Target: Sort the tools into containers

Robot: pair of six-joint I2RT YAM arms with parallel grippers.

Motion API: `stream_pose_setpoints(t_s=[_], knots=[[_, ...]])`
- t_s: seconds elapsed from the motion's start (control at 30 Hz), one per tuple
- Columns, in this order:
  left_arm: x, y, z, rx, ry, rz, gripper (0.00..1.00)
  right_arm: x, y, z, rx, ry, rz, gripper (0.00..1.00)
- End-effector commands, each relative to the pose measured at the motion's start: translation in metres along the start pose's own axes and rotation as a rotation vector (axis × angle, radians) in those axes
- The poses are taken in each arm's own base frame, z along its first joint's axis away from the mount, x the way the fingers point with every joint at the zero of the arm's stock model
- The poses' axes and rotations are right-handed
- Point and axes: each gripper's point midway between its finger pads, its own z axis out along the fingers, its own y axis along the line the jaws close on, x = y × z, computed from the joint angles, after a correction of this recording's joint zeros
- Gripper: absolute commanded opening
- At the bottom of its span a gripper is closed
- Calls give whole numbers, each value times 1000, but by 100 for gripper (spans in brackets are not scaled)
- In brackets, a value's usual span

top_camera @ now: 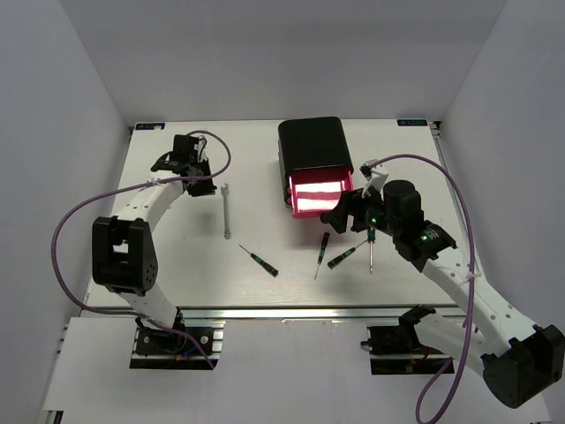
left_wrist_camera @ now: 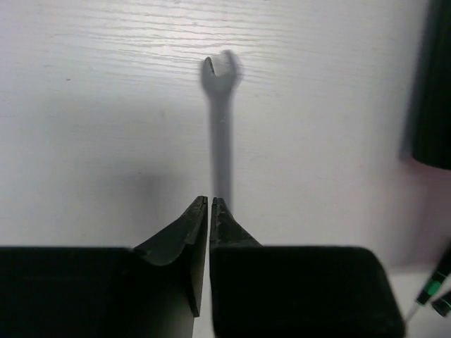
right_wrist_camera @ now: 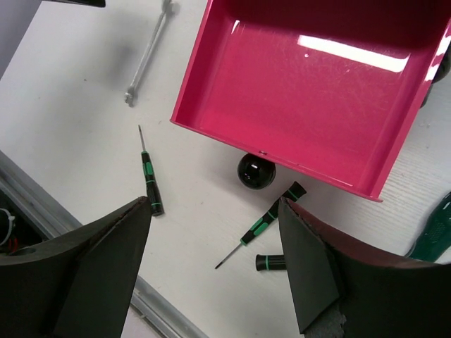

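Observation:
A small silver wrench (top_camera: 227,210) lies on the white table; in the left wrist view it (left_wrist_camera: 220,127) lies just ahead of my left gripper (left_wrist_camera: 210,201), which is shut and empty, left of the wrench in the top view (top_camera: 201,184). The black box (top_camera: 311,141) has one pink drawer (right_wrist_camera: 310,98) pulled open and empty, its black knob (right_wrist_camera: 256,171) facing front. My right gripper (right_wrist_camera: 215,204) is open and empty above thin black-and-green screwdrivers (right_wrist_camera: 149,179) (right_wrist_camera: 264,224). A third handle (right_wrist_camera: 271,263) is partly hidden by my finger. The larger green-handled screwdriver (right_wrist_camera: 433,236) lies at the right.
The screwdrivers lie in a loose row in front of the drawer (top_camera: 316,194), one apart to the left (top_camera: 260,261). The table's near metal edge (right_wrist_camera: 42,204) runs close below them. White walls enclose the table.

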Motion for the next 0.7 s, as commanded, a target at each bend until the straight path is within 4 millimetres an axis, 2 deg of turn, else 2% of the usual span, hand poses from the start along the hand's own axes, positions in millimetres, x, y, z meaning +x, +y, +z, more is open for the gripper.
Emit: stream_pose_setpoints(t_s=[0.0,0.1,0.17,0.23,0.33,0.43,0.47,0.6,0.63,0.67], knots=[[-23,-41,-42,149,-80,17,0,-16,-2,-6,10,-70,-59,78],[-33,-73,-68,241,-116,30,0,-19,-4,-9,21,-85,-79,79],[-31,-88,-77,263,-117,44,0,-17,-7,-9,31,-91,-94,80],[-26,-87,-79,248,-119,31,0,-17,-10,-8,42,-97,-94,79],[-11,-78,-70,212,-91,20,0,-15,-11,-7,39,-94,-90,80],[1,-79,-60,196,-54,30,0,-15,-6,-7,8,-96,-110,80],[11,-86,-51,195,-22,45,0,-11,-7,-6,1,-88,-129,82],[33,-104,-25,149,46,67,24,-4,-10,-1,-1,-64,-162,85],[37,-107,-20,139,56,69,35,-4,-11,-1,4,-63,-166,85],[44,-116,-11,138,76,71,41,-5,-12,-1,7,-64,-172,86]])
